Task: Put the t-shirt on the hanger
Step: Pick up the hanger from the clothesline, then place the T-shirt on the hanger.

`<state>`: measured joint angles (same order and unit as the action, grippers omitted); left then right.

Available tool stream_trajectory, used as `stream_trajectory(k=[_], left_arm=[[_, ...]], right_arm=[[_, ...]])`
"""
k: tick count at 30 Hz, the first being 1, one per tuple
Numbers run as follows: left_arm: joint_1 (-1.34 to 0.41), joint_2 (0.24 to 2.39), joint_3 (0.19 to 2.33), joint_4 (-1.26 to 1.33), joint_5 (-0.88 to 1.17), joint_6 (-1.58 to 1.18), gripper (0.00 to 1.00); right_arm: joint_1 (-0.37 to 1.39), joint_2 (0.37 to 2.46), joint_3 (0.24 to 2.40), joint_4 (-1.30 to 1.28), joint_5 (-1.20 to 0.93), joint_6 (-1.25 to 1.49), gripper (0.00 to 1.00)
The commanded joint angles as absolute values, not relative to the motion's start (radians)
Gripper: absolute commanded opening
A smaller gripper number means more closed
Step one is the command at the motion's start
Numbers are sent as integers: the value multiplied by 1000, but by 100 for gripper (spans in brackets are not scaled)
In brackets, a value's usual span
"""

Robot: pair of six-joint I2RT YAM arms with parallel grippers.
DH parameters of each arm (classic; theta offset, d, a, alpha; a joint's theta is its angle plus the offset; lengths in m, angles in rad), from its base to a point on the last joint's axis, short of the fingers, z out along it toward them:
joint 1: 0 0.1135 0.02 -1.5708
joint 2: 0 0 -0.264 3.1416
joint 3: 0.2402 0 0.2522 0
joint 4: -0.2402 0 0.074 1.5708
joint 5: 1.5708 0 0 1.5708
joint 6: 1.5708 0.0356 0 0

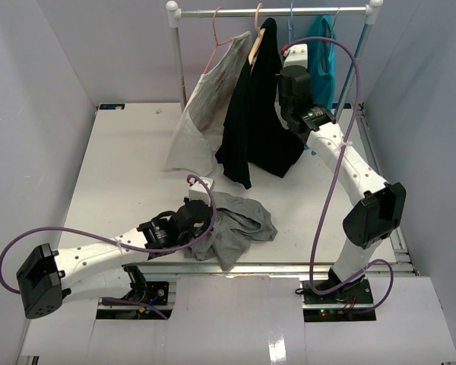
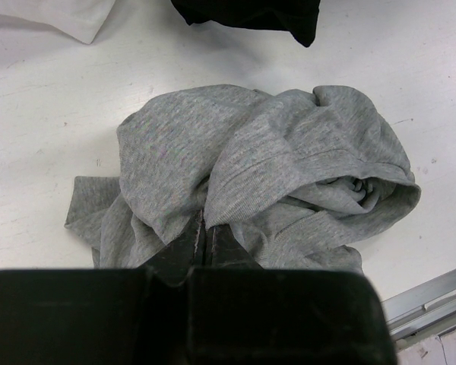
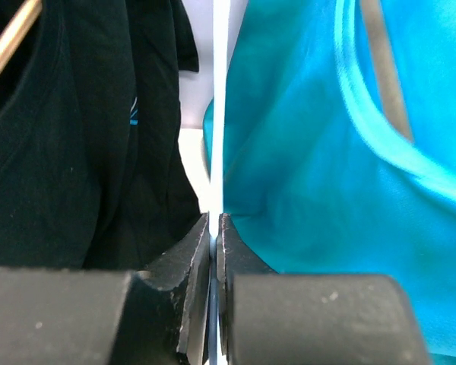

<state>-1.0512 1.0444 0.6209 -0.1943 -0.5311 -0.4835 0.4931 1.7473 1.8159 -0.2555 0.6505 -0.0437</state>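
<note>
Left tool (image 2: 204, 232) pinches crumpled grey t-shirt (image 2: 289, 160); right tool (image 3: 214, 228) clamps thin hanger (image 3: 220, 114).

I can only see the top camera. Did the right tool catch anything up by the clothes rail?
Observer: Yes. Its wrist camera shows the right tool shut on a thin light-blue wire hanger.
Operator: What's beside the wire?
Observer: Close up, a black garment hangs on one side and a turquoise garment on the other.
Operator: And my left tool?
Observer: The left tool is shut, pinching a fold of the crumpled grey cotton t-shirt.
</note>
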Motion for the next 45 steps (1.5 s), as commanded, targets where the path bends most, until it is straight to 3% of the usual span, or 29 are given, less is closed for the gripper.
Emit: stream_trajectory(k=[1, 10, 18, 25, 33, 37, 45], left_arm=[[-1052, 1047, 636, -183, -520, -489, 0], [-1052, 1039, 636, -183, -518, -492, 0], [-1052, 1030, 637, -177, -526, -508, 0], [-1042, 1114, 731, -275, -517, -578, 0], [-902, 1114, 723, -181, -227, -601, 0], [-881, 1205, 788, -233, -232, -603, 0], [-862, 1190, 818, -262, -255, -607, 0]], right_arm=[[484, 1694, 1902, -225, 652, -107, 8], [483, 1573, 1853, -225, 598, -121, 8], [485, 1385, 1659, -326, 459, -18, 8], [578, 1217, 1433, -436, 488, 67, 8], [797, 962, 1188, -618, 641, 243, 8], [855, 808, 1090, -705, 543, 361, 8], [861, 540, 982, -802, 262, 366, 8]])
